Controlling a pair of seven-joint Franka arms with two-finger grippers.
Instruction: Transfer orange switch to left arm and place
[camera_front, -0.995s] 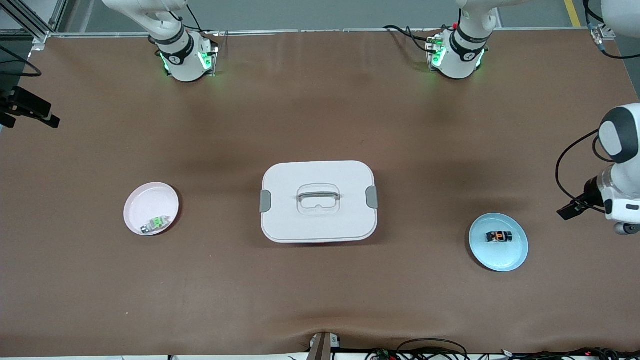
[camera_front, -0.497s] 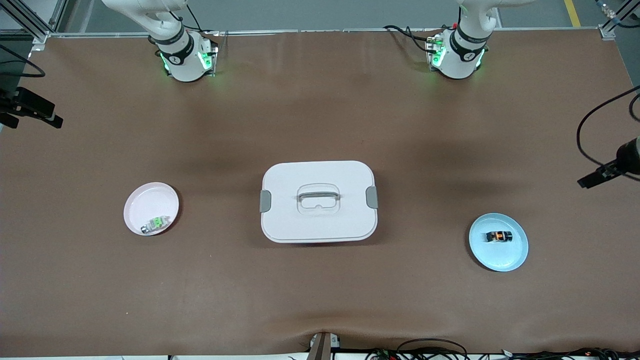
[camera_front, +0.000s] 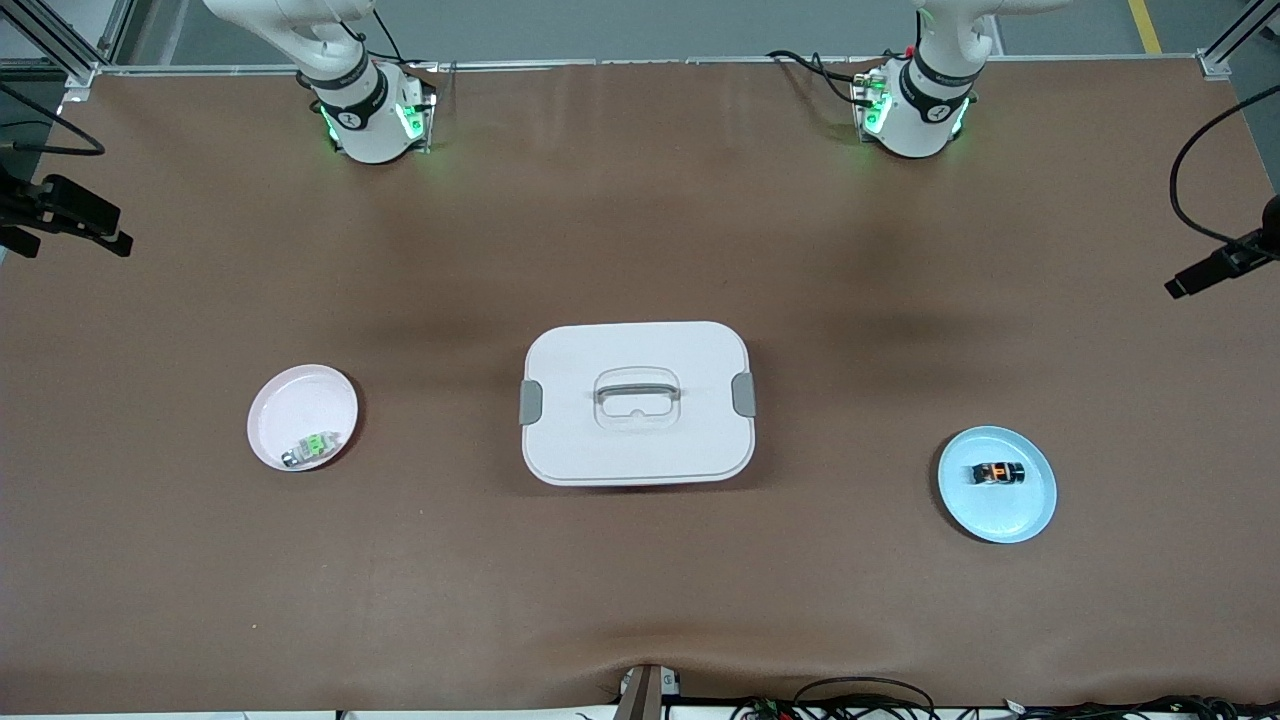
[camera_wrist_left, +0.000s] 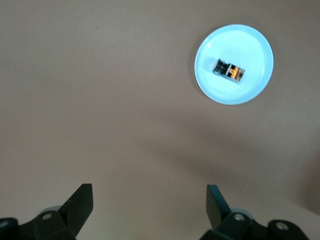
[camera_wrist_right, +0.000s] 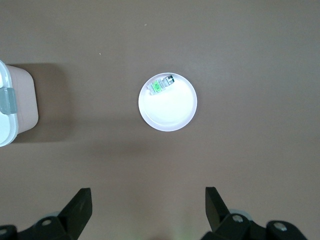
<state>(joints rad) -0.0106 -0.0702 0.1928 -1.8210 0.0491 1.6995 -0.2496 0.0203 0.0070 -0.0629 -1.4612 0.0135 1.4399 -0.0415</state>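
The tiny black cylindrical orange switch (camera_front: 998, 473) lies on a pale blue round plate (camera_front: 1030, 510) toward the left arm's end of the brown tabletop (camera_front: 640, 580), well apart from the large white lidded box (camera_front: 637, 402) at the middle. The left gripper (camera_wrist_left: 149, 207) hangs over bare tabletop, jaws spread and empty; the right gripper (camera_wrist_right: 148, 206) likewise

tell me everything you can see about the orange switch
The orange switch is a tiny dark cylinder with a glowing orange mark on its side and pale ends. It lies on its side near the middle of the light blue plate, toward the left arm's end of the table, well apart from the white box. Nothing but the plate touches it; no tool is near it.
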